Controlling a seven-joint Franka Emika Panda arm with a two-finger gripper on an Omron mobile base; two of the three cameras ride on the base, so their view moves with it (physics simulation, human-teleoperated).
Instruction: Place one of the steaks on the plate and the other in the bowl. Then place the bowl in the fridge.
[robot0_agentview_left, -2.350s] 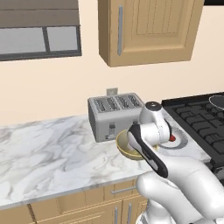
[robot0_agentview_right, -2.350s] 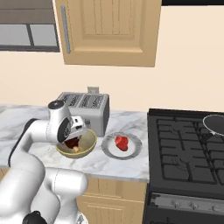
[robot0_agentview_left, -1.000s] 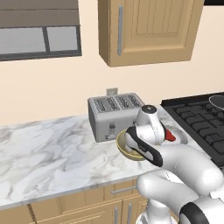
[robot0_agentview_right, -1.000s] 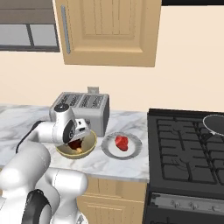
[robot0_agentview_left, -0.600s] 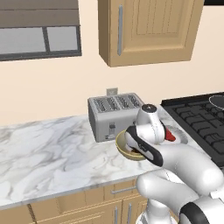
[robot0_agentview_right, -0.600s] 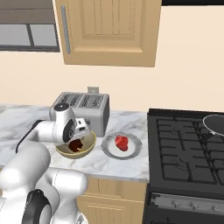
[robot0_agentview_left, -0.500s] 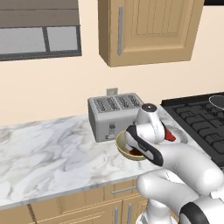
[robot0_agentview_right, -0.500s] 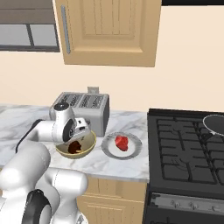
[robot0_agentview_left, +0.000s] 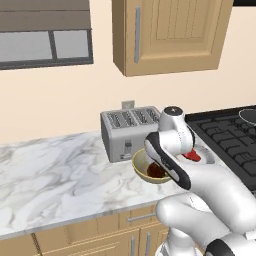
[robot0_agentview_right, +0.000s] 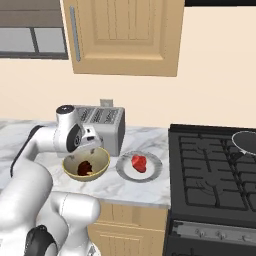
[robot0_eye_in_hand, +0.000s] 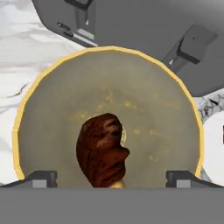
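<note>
The tan-yellow bowl (robot0_agentview_right: 101, 161) (robot0_agentview_left: 139, 165) (robot0_eye_in_hand: 153, 105) sits on the marble counter in front of the toaster. The dark reddish-brown steak (robot0_eye_in_hand: 102, 148) (robot0_agentview_right: 85, 167) (robot0_agentview_left: 157, 172) lies flat on the bowl's floor. My gripper (robot0_eye_in_hand: 111, 178) (robot0_agentview_right: 91, 148) hangs just over the bowl, open, its fingertips (robot0_eye_in_hand: 41, 178) far apart on either side of the steak and clear of it. The bright red steak (robot0_agentview_right: 139, 162) (robot0_agentview_left: 191, 156) rests on the silvery plate (robot0_agentview_right: 153, 169) right of the bowl. The fridge is out of view.
A steel toaster (robot0_agentview_right: 108, 126) (robot0_agentview_left: 126, 134) stands right behind the bowl. The black stove (robot0_agentview_right: 215, 172) is to the right, with a grey pan (robot0_agentview_right: 245, 142) on it. A wooden wall cabinet (robot0_agentview_right: 125, 35) hangs above. Open marble counter (robot0_agentview_left: 55, 170) lies to the left.
The dark steak has dropped out of the fingers and now lies in the bowl. The jaws have spread a little wider. The arm has risen slightly away from the bowl.
</note>
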